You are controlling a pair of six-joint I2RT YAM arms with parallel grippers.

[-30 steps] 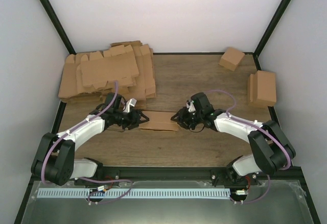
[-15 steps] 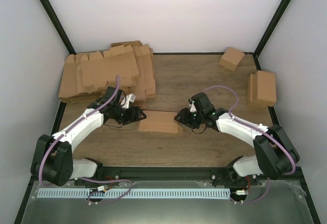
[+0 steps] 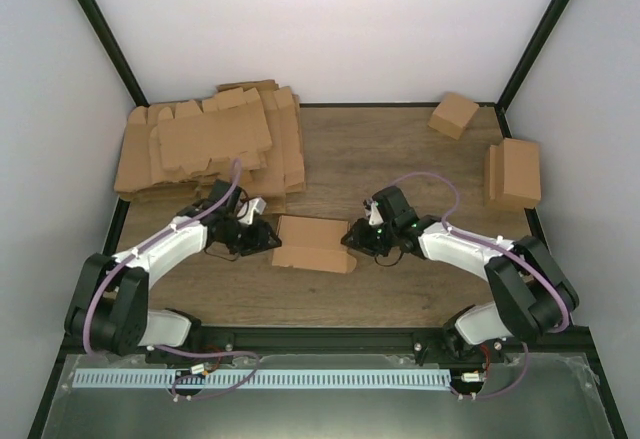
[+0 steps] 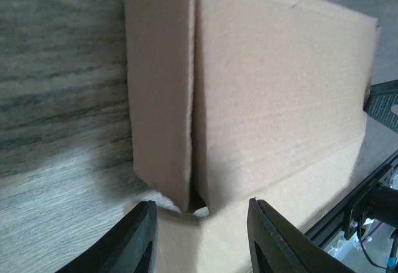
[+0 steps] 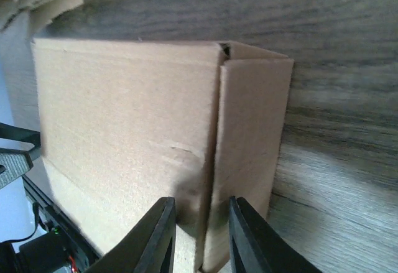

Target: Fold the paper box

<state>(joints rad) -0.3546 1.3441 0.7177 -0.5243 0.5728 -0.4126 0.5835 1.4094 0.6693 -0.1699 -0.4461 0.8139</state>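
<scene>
The paper box [image 3: 313, 244] is shown lying mid-table [image 3: 400, 149], flanked endwise by both grippers. The left gripper [image 3: 268, 239] is spread at one end flap [image 4: 160, 99]. Whether the narrowed right gripper [image 3: 352, 237] is clamped cannot be told. Both ends are best pressed inward evenly, square to the creases.

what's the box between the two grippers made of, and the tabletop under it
The paper box looks like plain brown cardboard, matte and fibrous, with rough cut edges and creased folds. The table shows grey-brown wood grain with a smooth finish; solid wood or printed laminate cannot be told.
</scene>
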